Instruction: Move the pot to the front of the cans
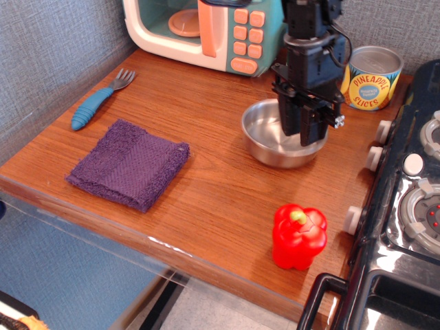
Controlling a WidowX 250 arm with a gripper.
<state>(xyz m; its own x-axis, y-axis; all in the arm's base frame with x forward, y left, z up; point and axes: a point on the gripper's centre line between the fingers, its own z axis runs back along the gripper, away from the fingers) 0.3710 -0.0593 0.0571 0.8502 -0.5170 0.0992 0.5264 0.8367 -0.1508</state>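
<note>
The shiny steel pot sits level on the wooden table, in front of the cans. My gripper points straight down and is opening at the pot's right rim. The arm hides the handle. The yellow and blue pineapple can stands at the back right, just behind and to the right of the pot. The red tomato can is almost wholly hidden behind my arm.
A toy microwave stands at the back. A blue-handled fork and a purple cloth lie on the left. A red toy pepper stands near the front edge. A black stove borders the table on the right.
</note>
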